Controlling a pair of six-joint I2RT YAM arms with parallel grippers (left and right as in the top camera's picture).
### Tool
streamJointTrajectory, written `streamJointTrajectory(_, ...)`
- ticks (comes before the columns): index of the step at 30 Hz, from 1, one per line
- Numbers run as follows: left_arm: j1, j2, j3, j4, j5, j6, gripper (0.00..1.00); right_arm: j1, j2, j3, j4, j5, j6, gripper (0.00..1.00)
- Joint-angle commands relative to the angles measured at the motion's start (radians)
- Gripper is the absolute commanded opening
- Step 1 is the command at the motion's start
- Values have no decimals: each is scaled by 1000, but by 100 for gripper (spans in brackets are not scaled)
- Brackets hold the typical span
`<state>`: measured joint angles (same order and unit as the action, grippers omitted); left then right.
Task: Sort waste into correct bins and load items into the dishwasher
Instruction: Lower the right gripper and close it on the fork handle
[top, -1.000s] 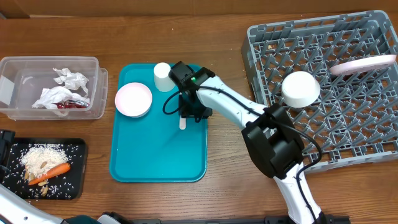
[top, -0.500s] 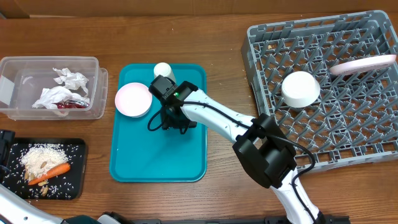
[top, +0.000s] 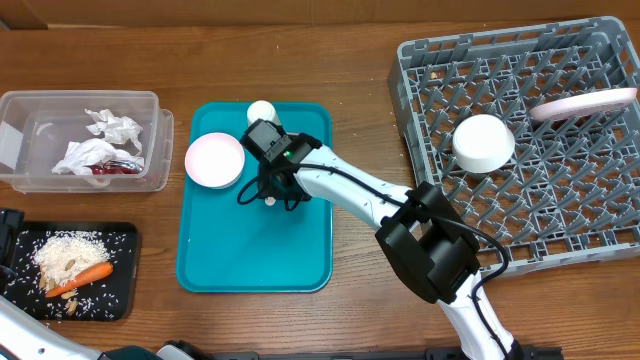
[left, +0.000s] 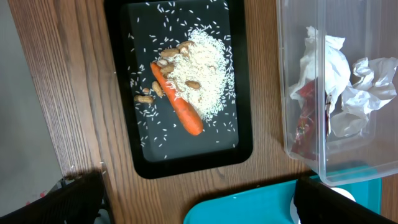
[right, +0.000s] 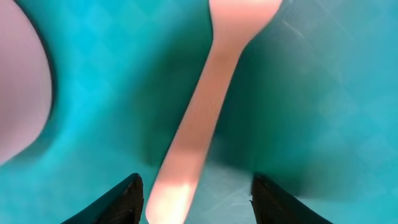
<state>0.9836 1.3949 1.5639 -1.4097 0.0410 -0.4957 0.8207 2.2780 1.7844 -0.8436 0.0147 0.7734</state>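
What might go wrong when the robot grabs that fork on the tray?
The fork lies flat on the teal tray, off-centre inside the open right pincer, so it may twist or slip out when pinched. The pink plate and small white cup sit close by, so the pincer might bump them.

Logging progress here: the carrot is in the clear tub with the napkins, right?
Not quite. The carrot lies in the black tray with the rice; the napkins are in the clear tub. The left wrist view shows it.
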Motion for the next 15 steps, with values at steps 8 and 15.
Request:
streamJointTrajectory(8, 4, -9, 2, 0, 4, -6, 100, 4, 40, -4, -67, 134, 17, 52)
streamJointTrajectory(15, 4, -9, 2, 0, 4, -6, 100, -15, 40, -3, -137, 200, 32, 51)
